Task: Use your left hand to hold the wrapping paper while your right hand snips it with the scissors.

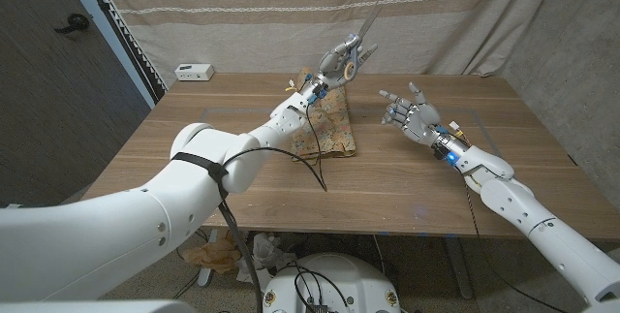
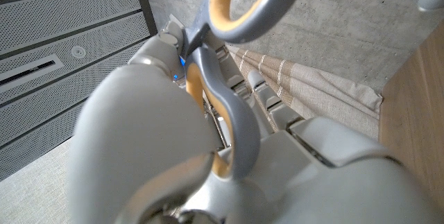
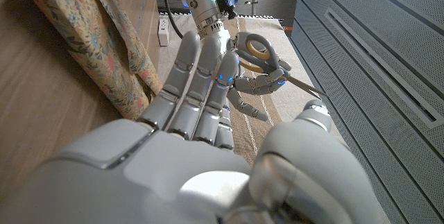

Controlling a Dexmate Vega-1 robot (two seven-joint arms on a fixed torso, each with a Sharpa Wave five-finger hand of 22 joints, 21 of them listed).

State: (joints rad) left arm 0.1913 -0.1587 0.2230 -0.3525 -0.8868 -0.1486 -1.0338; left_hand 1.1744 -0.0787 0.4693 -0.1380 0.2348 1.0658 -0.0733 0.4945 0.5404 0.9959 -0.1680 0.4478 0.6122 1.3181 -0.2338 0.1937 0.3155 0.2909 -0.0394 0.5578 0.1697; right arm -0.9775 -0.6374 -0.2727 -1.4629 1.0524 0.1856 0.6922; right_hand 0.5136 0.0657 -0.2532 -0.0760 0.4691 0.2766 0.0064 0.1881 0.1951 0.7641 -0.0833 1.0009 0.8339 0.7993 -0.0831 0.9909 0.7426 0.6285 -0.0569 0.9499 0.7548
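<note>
We see the left hand [image 1: 339, 61] raised over the table's [image 1: 407, 182] far side, fingers curled around the scissors [image 1: 360, 42]. The right hand [image 1: 407, 114] hovers empty, fingers spread. The paper [image 1: 334, 129] lies below the left hand.

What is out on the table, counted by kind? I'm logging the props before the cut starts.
Scissors: 1, the scissors held up off the table in the left hand.
Wrapping paper: 1, the wrapping paper lying on the wood.
Small white box: 1, the white box at the far left edge.
The right hand holds nothing.
Total: 3
</note>
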